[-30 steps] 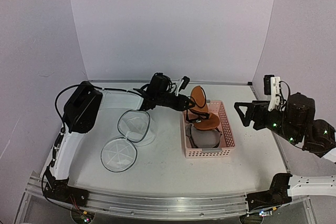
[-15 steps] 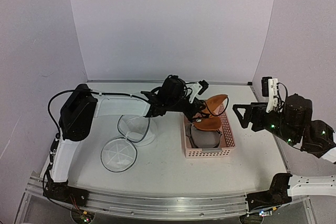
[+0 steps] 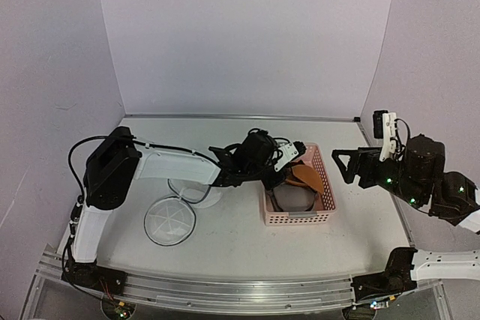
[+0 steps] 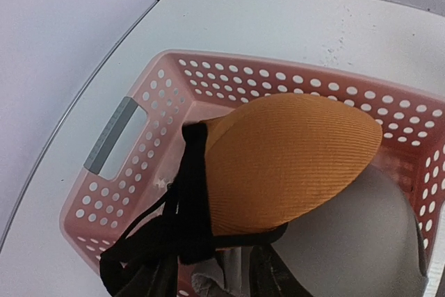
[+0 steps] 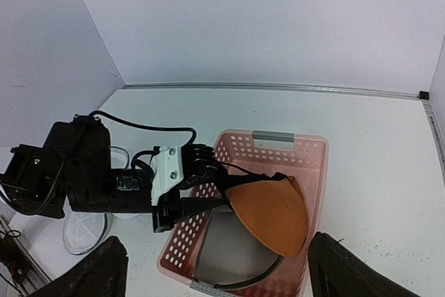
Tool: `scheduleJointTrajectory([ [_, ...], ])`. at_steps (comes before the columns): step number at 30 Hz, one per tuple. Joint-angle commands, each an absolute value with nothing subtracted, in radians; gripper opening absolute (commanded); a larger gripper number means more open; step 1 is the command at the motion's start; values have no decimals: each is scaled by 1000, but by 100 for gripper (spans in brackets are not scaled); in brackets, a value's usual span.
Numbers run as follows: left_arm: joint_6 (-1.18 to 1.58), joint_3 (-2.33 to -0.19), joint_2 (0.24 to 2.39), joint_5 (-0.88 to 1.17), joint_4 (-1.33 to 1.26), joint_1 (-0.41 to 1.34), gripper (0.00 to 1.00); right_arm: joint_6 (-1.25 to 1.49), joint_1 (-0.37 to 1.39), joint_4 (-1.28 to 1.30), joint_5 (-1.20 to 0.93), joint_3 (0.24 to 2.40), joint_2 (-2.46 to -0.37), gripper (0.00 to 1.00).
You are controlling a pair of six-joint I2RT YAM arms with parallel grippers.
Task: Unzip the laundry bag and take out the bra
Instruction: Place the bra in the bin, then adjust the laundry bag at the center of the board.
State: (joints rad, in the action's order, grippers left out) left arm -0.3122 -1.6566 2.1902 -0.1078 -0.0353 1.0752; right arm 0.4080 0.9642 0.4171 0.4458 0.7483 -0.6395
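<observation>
The laundry bag [image 3: 193,187] stands open on the table left of the pink basket [image 3: 300,217], partly hidden behind my left arm. Its round mesh lid [image 3: 170,220] lies flat in front of it. My left gripper [image 3: 281,174] reaches over the basket's left rim and is opening at the black straps of the bra [image 3: 305,174]. In the left wrist view the orange-brown cup [image 4: 285,158] hangs inside the basket [image 4: 104,193], just beyond my gripper [image 4: 208,276]. My right gripper [image 3: 349,164] is open and empty, raised to the right of the basket.
A grey rounded garment [image 3: 292,198] lies in the basket under the bra; it also shows in the right wrist view [image 5: 229,248]. White walls stand behind and to the left. The table's raised right edge runs some way to the right of the basket.
My left gripper has carried the bra a short way towards the near side of the basket, at about the same height. The right arm has barely moved.
</observation>
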Motion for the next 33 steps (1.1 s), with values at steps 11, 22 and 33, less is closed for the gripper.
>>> scheduleJointTrajectory([
  [11,-182,-1539,1924,-184,112,1086,48,466,968,469,602,798,-792,91],
  [22,15,-1476,1791,-212,312,1085,48,440,927,478,534,889,-1033,86],
  [33,217,-1363,1596,-277,414,1028,51,392,866,409,273,1043,-1294,59],
])
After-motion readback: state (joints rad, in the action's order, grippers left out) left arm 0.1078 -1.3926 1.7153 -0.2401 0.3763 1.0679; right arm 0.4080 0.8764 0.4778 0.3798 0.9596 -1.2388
